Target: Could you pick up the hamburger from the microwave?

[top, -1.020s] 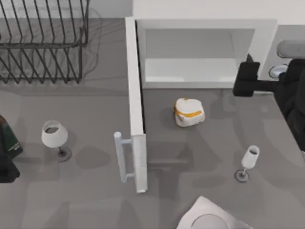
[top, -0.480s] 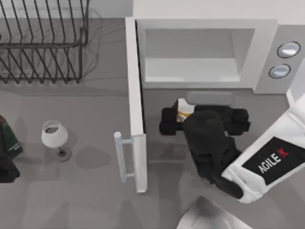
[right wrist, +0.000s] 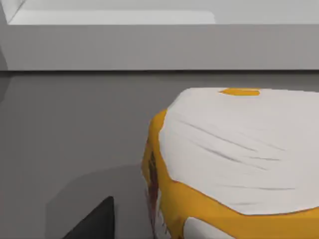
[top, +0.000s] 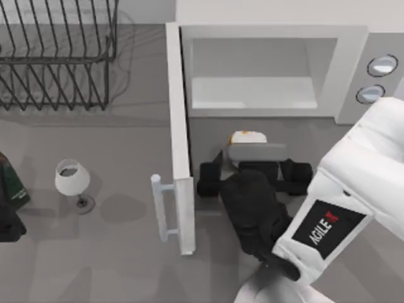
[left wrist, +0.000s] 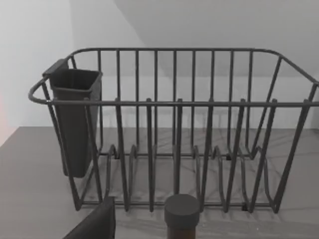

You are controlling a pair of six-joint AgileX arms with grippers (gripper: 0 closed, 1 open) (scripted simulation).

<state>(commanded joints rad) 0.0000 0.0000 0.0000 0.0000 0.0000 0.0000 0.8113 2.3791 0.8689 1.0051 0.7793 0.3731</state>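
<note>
The hamburger (top: 247, 137), whitish with an orange-yellow band, lies on the table just in front of the microwave (top: 350, 57), whose cavity stands bare and whose door (top: 180, 145) is swung out to the left. My right gripper (top: 252, 166) hovers right over the hamburger's near side and covers most of it. In the right wrist view the hamburger (right wrist: 234, 159) looms close, with one dark fingertip (right wrist: 97, 219) apart from it; the gripper is open. My left gripper (top: 9, 222) is parked at the table's left edge, open, holding nothing.
A black wire rack (top: 57, 57) stands at the back left, also in the left wrist view (left wrist: 174, 124). A white wine glass (top: 71, 180) and a dark bottle (top: 9, 183) stand at the left. A pale plate (top: 265, 293) lies at the front edge.
My right arm swung in from beside the dials to above the hamburger, then drew slightly forward and left. The hamburger, door and left arm have not moved.
</note>
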